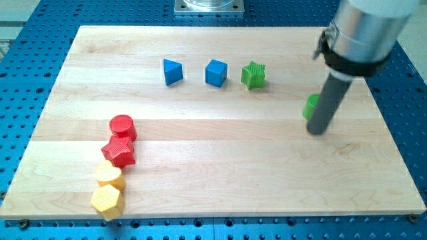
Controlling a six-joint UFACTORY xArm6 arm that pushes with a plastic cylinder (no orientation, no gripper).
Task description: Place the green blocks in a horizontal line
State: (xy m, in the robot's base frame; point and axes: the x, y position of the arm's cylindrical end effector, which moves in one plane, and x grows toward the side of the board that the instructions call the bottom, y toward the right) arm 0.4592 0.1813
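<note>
My tip [319, 131] rests on the table [220, 167], touching a partly hidden green block [310, 107]; green star [253, 75] sits well apart; no pincer in view.

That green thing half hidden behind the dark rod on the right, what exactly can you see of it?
Only a sliver of the green block shows, poking out on the view's left of the dark rod; the rest is hidden, so its shape cannot be told. It looks like matte plastic and lies on the wooden board, lower than and to the view's right of the green star block. My tip sits right beside it, apparently touching.
</note>
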